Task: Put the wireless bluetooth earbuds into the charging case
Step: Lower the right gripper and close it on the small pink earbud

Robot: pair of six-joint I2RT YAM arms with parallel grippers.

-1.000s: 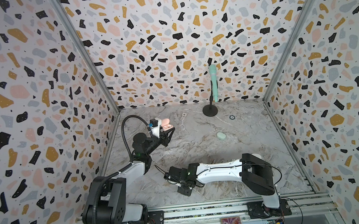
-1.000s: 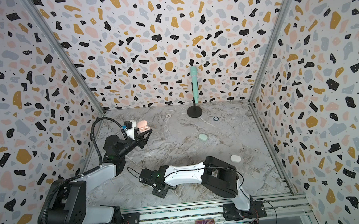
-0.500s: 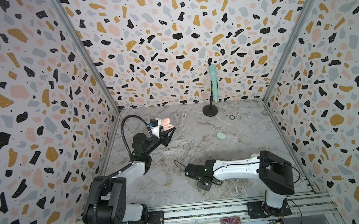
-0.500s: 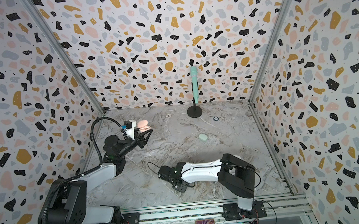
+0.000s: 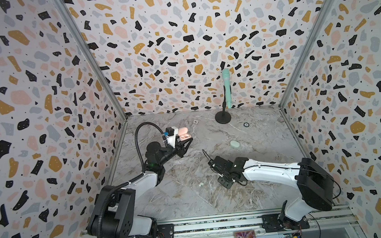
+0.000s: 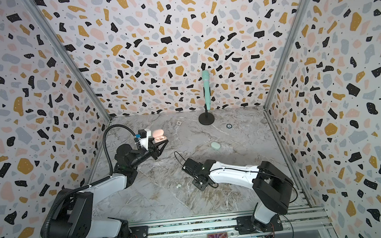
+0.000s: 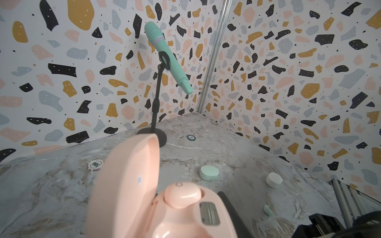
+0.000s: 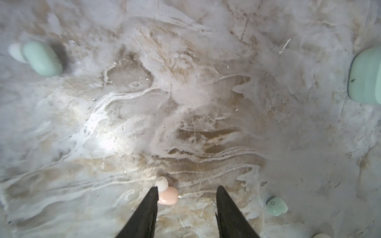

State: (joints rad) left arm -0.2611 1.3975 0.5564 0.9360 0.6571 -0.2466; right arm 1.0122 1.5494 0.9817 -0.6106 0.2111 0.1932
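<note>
Open pink case [image 7: 127, 185], earbud [image 7: 182, 194] apparently inside

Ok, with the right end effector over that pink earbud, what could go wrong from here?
1. The pink earbud sits right beside one finger of the open right end effector, off-centre; closing may flick it away.
2. The left end effector holds the open pink case in the air with a seated earbud inside; a hard push could tilt it.

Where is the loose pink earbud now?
In the right wrist view, the pink earbud lies on the marble table between the fingers of the open right tool, against one of them.
</note>
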